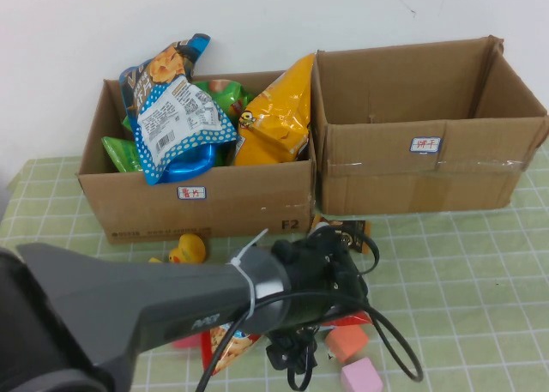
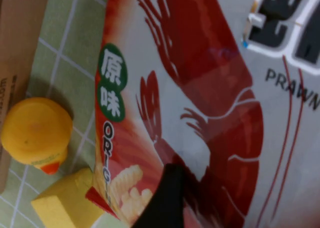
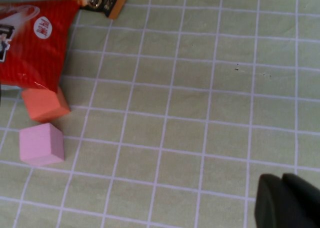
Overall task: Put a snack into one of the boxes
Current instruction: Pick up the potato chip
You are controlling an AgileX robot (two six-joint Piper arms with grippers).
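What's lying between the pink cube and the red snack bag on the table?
An orange cube sits between the pink cube and the red snack bag, touching the bag's edge; the right wrist view shows it.

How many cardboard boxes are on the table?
2. The left box is full of snack bags; the right box beside it looks empty. The left gripper hangs over a red prawn-cracker bag in front; the right gripper is over bare cloth.
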